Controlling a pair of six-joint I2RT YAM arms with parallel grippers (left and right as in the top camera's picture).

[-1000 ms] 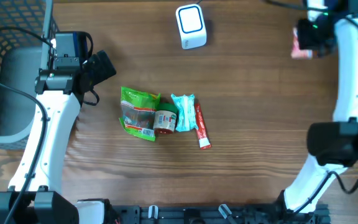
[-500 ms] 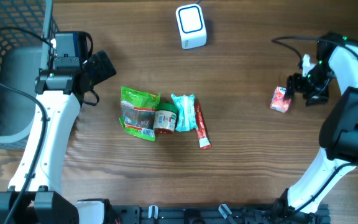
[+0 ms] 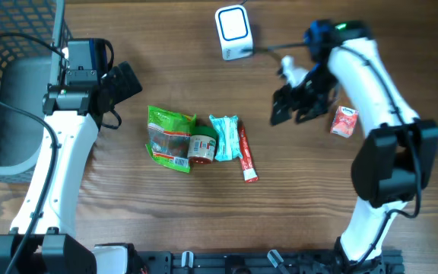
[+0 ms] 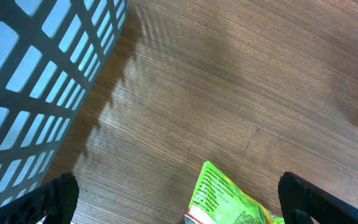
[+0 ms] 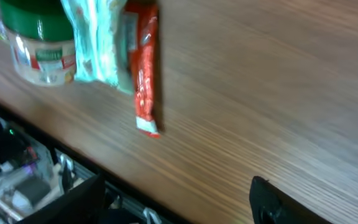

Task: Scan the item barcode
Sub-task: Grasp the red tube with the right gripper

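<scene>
Right gripper [image 3: 290,109] hovers right of centre, jaws apart and empty, between the small red packet [image 3: 344,122] lying at frame right and the centre pile: green pouch [image 3: 169,137], jar [image 3: 201,148], teal packet [image 3: 223,137], red stick [image 3: 247,155]. Left gripper [image 3: 124,79] sits upper left, jaws wide apart and empty. Reads as the pick-next-item step: next, clamp the red stick on the pile's near edge, then present its barcode to the scanner [image 3: 233,32] at top centre.

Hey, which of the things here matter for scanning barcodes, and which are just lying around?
For the job: white scanner, green pouch, jar, teal packet, red tube, small red packet.
Lying about: plastic basket.
</scene>
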